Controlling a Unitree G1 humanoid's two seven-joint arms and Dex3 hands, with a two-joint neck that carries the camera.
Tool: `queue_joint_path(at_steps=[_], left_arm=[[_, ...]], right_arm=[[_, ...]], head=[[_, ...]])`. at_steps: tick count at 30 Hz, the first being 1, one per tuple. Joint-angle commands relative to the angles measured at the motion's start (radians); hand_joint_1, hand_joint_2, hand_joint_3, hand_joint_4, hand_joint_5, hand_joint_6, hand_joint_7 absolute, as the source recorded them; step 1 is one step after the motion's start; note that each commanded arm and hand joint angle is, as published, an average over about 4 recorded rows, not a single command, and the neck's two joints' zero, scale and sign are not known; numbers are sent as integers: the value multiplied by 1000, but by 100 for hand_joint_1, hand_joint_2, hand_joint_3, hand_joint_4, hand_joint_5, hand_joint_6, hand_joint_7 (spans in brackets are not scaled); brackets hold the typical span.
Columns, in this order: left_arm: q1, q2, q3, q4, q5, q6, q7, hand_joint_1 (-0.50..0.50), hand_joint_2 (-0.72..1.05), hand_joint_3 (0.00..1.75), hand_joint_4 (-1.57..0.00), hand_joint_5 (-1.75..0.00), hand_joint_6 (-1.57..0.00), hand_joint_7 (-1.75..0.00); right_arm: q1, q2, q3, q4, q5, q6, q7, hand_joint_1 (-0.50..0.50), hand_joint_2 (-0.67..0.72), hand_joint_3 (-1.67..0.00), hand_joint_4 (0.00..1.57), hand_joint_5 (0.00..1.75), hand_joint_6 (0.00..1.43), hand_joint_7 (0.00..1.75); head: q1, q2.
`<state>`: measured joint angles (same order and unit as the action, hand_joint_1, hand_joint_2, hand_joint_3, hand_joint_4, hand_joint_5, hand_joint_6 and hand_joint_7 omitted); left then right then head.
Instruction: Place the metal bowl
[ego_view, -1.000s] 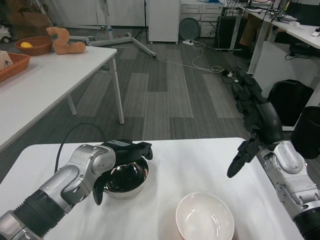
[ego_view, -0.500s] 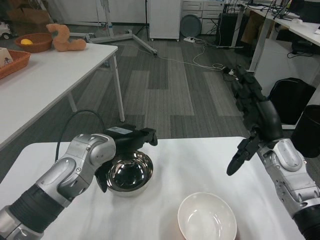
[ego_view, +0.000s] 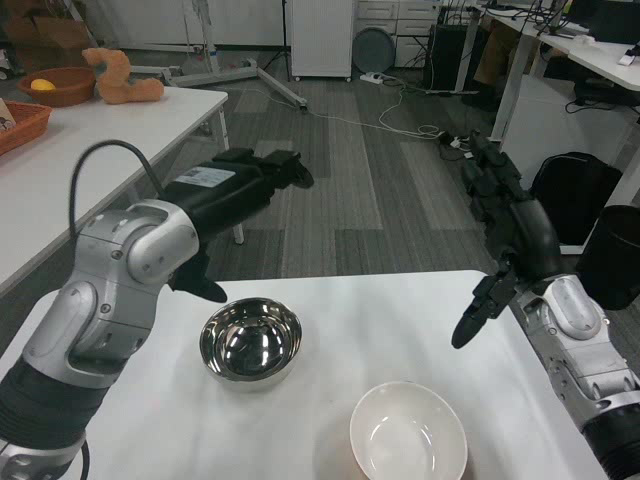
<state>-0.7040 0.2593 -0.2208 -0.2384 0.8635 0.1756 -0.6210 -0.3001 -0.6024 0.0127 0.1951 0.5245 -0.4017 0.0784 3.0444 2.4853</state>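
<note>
The shiny metal bowl (ego_view: 250, 342) stands upright on the white table (ego_view: 400, 320), left of centre, with nothing touching it. My left hand (ego_view: 235, 190) is raised well above and behind the bowl, fingers stretched out and holding nothing. My right hand (ego_view: 505, 225) hangs over the table's right side with its fingers spread, also holding nothing.
A white bowl (ego_view: 408, 434) sits near the table's front edge, right of the metal bowl. A second table (ego_view: 110, 140) at the far left carries baskets and a toy. A black bin (ego_view: 610, 258) stands to the right of my table.
My left hand has let go of the metal bowl and risen up and away from it. The bowl now stands free on the table. My right hand stays where it was.
</note>
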Motion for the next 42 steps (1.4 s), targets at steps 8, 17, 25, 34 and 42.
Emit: queue_joint_path(at_steps=[8, 17, 25, 34, 42], left_arm=[[136, -186, 374, 261, -1142, -580, 331, -50, 12, 116, 0, -41, 0, -75], [173, -169, 302, 440, -1376, -716, 326, -50, -15, 24, 0, -18, 0, -28], [175, -160, 269, 482, -1482, -742, 307, -50, -41, 9, 0, -10, 0, -28], [198, -127, 261, 482, -1516, -733, 306, -50, -50, 9, 0, -10, 0, -26], [226, -102, 254, 473, -1530, -716, 307, -50, -55, 9, 0, -10, 0, -28]], right_arm=[[-17, -2, -7, 14, 11, -22, -2, -42, 47, 0, 0, 0, 0, 0], [-27, -4, -8, 14, 12, -31, -7, -43, 47, 0, 0, 0, 0, 0], [-34, -4, -8, 20, 12, -48, -16, -42, 47, 0, 0, 0, 0, 0], [-34, -2, -10, 21, 12, -66, -24, -42, 47, 0, 0, 0, 0, 0], [-34, 2, -8, 18, 13, -84, -36, -42, 47, 0, 0, 0, 0, 0]], head=[[-48, 24], [-27, 43], [-37, 64], [-47, 77], [-42, 86]])
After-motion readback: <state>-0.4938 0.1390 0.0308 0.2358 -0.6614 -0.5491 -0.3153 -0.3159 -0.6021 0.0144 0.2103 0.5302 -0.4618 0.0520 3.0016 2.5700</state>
